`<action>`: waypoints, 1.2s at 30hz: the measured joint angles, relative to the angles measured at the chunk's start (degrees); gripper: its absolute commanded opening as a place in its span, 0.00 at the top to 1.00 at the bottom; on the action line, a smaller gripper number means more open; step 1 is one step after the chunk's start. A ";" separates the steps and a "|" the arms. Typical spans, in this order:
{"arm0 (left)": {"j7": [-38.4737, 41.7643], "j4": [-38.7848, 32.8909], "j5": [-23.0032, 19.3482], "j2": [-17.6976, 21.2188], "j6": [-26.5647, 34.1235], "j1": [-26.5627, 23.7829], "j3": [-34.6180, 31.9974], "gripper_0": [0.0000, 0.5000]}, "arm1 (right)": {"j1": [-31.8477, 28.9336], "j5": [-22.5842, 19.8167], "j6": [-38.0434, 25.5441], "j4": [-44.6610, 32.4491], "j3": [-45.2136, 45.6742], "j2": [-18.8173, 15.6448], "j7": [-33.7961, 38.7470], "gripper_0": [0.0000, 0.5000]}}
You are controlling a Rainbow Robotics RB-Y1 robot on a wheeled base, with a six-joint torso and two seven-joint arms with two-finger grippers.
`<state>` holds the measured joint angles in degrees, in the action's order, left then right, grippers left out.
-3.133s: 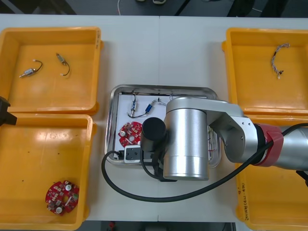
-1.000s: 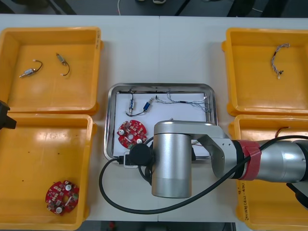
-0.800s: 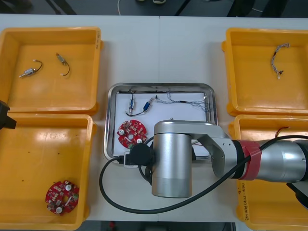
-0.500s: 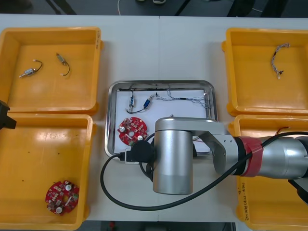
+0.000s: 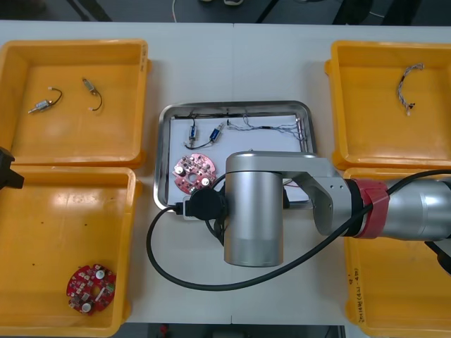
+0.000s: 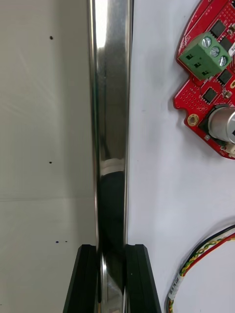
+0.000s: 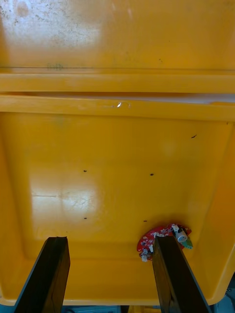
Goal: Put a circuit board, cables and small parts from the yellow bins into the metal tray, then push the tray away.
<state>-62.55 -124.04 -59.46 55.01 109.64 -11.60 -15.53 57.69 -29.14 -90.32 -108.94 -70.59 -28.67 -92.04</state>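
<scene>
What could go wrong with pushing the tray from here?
1. The right gripper pinches only the metal tray's thin near rim; it may slip off or skew the tray toward the yellow bin beside it.
2. The circuit board and red and yellow cable lie loose and may slide.
The left gripper hangs open over the left near bin.

The table [image 5: 232, 63] bears four yellow bins, one toward each corner: far left bin [image 5: 77, 137], near left bin [image 5: 63, 218], far right bin [image 5: 373, 120], near right bin [image 5: 394, 289]. The tray [image 5: 161, 158] lies mid-table between the two pairs, touching none.
</scene>
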 measured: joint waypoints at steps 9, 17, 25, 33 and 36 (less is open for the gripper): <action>0.00 0.00 0.00 0.00 0.00 0.00 0.00 0.00 | 2.52 0.00 1.21 3.78 -0.01 -0.02 0.00 1.00; 0.00 0.00 0.00 0.00 0.00 0.00 0.00 0.00 | 4.73 0.00 2.52 7.13 -0.01 -0.03 -0.01 1.00; 0.00 0.00 0.00 0.00 0.00 0.00 0.00 0.00 | 7.18 0.00 4.24 9.47 -0.03 -0.04 -0.03 1.00; 0.00 -0.01 0.00 0.00 0.00 0.00 0.00 0.00 | 8.74 0.21 7.06 12.06 -0.06 -0.04 -0.26 1.00; 0.00 -0.01 0.00 0.00 0.00 0.00 0.00 0.00 | 9.24 0.31 8.02 13.12 -0.07 -0.04 -0.66 1.00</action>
<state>-62.55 -124.05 -59.46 55.01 109.64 -11.60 -15.53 66.93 -28.83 -82.30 -95.81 -70.66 -28.71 -92.70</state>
